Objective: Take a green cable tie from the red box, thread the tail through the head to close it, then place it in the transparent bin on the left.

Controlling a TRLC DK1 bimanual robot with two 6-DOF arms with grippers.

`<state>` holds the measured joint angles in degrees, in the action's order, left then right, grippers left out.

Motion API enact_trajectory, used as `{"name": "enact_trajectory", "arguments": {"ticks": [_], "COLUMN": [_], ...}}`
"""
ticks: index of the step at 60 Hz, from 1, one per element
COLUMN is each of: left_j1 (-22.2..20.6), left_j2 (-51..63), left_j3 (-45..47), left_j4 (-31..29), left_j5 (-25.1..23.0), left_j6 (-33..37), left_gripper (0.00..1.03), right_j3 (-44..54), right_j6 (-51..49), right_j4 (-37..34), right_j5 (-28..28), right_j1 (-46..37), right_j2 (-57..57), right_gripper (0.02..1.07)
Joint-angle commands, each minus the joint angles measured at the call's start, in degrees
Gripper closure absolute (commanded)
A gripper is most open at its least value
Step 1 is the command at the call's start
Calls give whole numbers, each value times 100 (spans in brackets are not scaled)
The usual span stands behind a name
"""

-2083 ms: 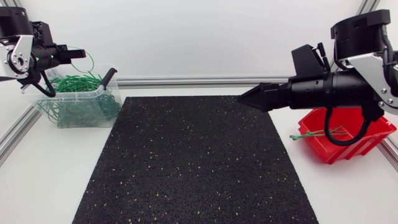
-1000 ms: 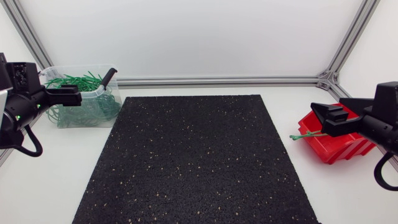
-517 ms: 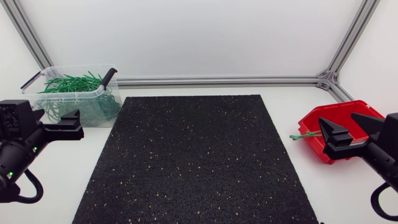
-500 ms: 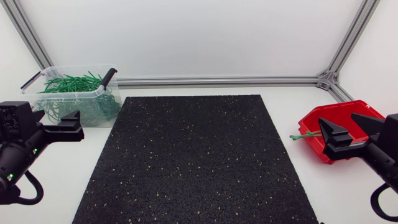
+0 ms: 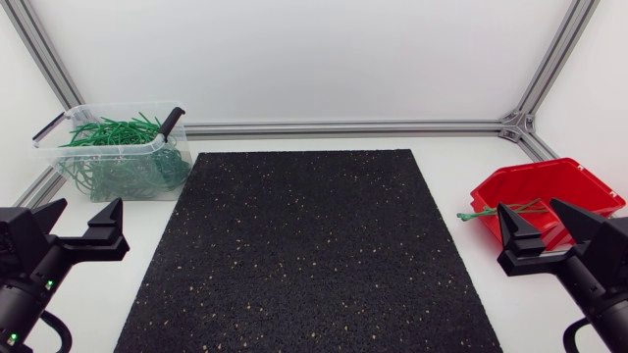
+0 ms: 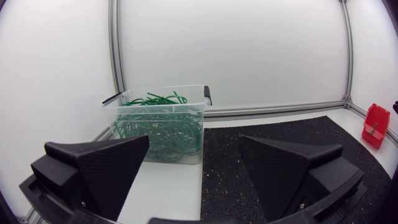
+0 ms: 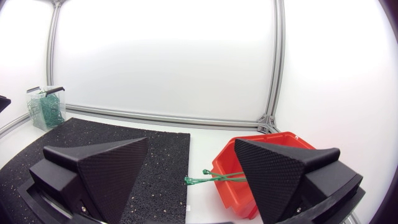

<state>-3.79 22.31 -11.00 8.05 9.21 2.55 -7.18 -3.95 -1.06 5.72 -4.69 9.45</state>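
Gaping wide and empty, matte black wedge-fingered left hand (image 5: 86,212) and right hand (image 5: 530,212), coarse speckled mat (image 5: 304,245) between

You have a white table (image 5: 446,186) in front of you, edged along its far side by a silver aluminium rail (image 5: 343,127). A black mat (image 5: 309,250) flecked with pale specks lies flat on the middle of it, reaching from just short of the rail down to the near edge. On the bare white at the mat's left, towards the far corner, the transparent bin (image 5: 147,162) stands just beside the mat's corner. On the right, the red box (image 5: 587,188) sits apart from the mat — a strip of white table shows between them.
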Motion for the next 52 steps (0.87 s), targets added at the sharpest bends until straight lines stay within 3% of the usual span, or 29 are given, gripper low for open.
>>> {"name": "enact_trajectory", "arguments": {"ticks": [1,14,40,52], "left_j1": [68,181,377,379], "left_j2": [-262,-975,-2214,-2231], "left_j3": [211,533,1093,1100], "left_j4": [-68,-335,-799,-805], "left_j5": [-105,-400,-914,-921], "left_j6": [-108,-161,-253,-255], "left_gripper": [3,3,3,3], "right_j3": [274,718,718,718], "right_j6": [194,395,395,395], "right_j4": [83,106,106,106], "right_j5": [-151,-572,-572,-572], "right_j1": [135,469,469,469], "right_j2": [-258,-945,-945,-945], "right_gripper": [6,6,6,6]}}
